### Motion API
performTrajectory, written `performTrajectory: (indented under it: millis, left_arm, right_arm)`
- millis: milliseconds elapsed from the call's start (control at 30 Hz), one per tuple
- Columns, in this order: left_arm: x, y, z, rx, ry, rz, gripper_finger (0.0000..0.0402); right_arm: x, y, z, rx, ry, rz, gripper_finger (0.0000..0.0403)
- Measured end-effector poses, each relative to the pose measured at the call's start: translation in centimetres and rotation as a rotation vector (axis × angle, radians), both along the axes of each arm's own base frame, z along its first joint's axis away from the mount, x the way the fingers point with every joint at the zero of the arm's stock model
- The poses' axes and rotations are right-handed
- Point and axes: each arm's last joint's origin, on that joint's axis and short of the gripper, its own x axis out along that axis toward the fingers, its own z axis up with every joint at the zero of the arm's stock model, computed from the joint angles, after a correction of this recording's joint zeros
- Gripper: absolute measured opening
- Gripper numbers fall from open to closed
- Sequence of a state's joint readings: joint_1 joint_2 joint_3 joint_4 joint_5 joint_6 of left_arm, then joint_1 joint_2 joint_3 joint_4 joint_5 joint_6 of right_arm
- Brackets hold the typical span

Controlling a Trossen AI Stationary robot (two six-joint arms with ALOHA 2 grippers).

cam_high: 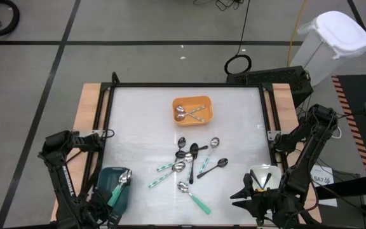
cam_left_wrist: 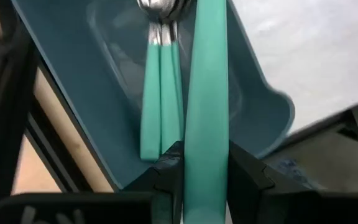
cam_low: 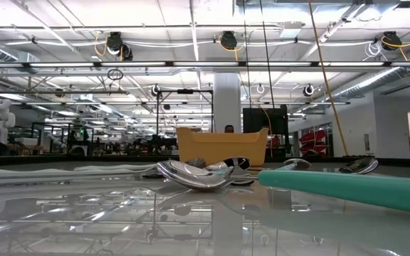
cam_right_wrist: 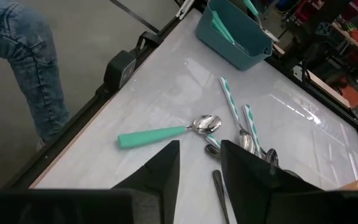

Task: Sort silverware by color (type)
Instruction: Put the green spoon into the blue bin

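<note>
My left gripper [cam_left_wrist: 206, 180] hangs over the teal tray [cam_high: 110, 191] at the table's near left corner, shut on a teal-handled spoon [cam_left_wrist: 207, 93]. More teal-handled spoons [cam_left_wrist: 162, 99] lie in that tray. Black, silver and teal-handled spoons [cam_high: 192, 159] lie loose at mid-table. One teal-handled spoon [cam_right_wrist: 166, 132] lies apart, nearer the front edge. The orange tray [cam_high: 192, 109] at the far middle holds silver spoons. My right gripper [cam_right_wrist: 199, 168] stands open above the near right of the table, with nothing between its fingers. My left gripper pinches the spoon's teal handle [cam_left_wrist: 207, 163] between its two fingers, which come from above, pointing down. The handle runs on past the fingertips over the tray's inside, clear of the spoons lying there. The spoon's bowl end is outside the wrist view.
A white tray [cam_high: 264, 178] sits under my right arm at the near right. A black frame [cam_high: 186, 86] runs around the table top. A person's legs in jeans [cam_right_wrist: 23, 68] stand beyond the table's edge. Bare table lies between the pile and the teal tray.
</note>
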State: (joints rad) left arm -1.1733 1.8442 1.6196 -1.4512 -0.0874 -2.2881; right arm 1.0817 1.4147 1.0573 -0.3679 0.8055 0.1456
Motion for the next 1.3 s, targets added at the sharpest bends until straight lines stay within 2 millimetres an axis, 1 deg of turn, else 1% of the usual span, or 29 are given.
performTrajectory:
  millis: [133,300,467,633,933,1300]
  left_arm:
    - [0.0,-0.2,0.0,-0.030,0.014,0.005,0.0082]
    - [-0.1,0.1,0.0,-0.019,0.085,0.028,0.0082]
    - [0.8,0.5,0.0,-0.024,0.092,0.049,0.0082]
    - [1.4,0.8,0.0,-0.045,0.140,0.071,0.0082]
    - [0.9,0.6,0.0,-0.077,0.207,0.044,0.0082]
    - [0.8,0.4,0.0,-0.080,0.212,0.023,0.0082]
  right_arm:
    - [0.0,0.0,0.0,0.010,0.001,-0.005,0.0109]
    - [0.0,0.0,0.0,0.010,0.001,-0.005,0.0109]
    - [0.0,0.1,0.0,0.020,0.021,0.016,0.0109]
    - [-0.1,0.1,-0.1,0.028,0.034,0.030,0.0109]
    - [-0.1,0.1,-0.1,0.027,0.034,0.031,0.0109]
    - [-0.1,0.1,-0.1,0.018,0.033,0.036,0.0109]
